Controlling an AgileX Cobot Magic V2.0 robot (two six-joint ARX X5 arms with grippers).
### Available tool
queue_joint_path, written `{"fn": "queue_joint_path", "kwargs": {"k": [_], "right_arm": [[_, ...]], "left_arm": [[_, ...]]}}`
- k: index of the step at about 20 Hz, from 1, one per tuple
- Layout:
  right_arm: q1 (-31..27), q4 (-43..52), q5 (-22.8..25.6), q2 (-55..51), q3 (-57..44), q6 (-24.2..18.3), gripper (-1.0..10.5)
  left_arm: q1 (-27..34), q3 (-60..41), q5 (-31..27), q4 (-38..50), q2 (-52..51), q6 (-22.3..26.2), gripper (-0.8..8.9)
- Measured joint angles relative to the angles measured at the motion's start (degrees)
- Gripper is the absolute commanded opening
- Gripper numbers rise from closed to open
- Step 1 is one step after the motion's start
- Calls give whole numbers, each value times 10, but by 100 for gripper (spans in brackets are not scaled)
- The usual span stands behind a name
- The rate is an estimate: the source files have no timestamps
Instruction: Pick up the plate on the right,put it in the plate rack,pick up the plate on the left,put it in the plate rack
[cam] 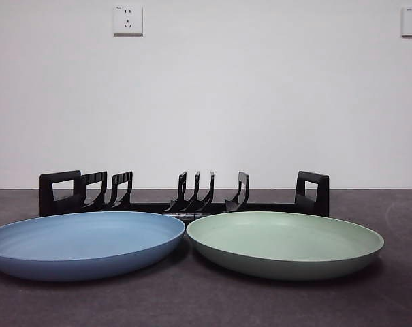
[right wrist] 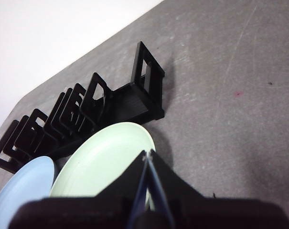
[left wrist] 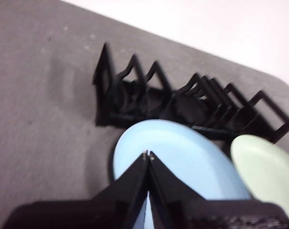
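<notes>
A blue plate (cam: 83, 242) lies flat on the left of the dark table, a pale green plate (cam: 284, 242) on the right, their rims nearly touching. Behind them stands the long black plate rack (cam: 185, 196), holding nothing. My left gripper (left wrist: 148, 154) hangs above the blue plate (left wrist: 182, 157), shut with nothing between its jaws; the rack (left wrist: 192, 102) lies beyond it. My right gripper (right wrist: 147, 155) hovers over the green plate (right wrist: 106, 160), also shut with nothing in it, near the rack (right wrist: 111, 102). Neither arm shows in the front view.
The grey tabletop (right wrist: 230, 95) stretches bare to the right of the rack and likewise to the left (left wrist: 39, 95). A white wall with two sockets (cam: 127, 20) rises behind the table.
</notes>
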Motion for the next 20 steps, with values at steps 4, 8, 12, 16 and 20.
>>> {"fn": "queue_joint_path", "kwargs": {"k": [4, 8, 12, 16, 20], "right_arm": [[0, 0, -2, 88, 56, -6, -11], [0, -13, -2, 186, 125, -32, -11], [0, -46, -2, 287, 202, -66, -11], [0, -102, -42, 409, 295, -125, 0], [0, -128, -115, 516, 351, -171, 3]], "left_arm": [[0, 56, 2, 2, 64, -2, -6], [0, 118, 7, -4, 143, 17, -6], [0, 181, 8, -6, 231, 54, -6], [0, 243, 32, -6, 351, 74, -5], [0, 276, 167, -4, 467, 93, -4]]}}
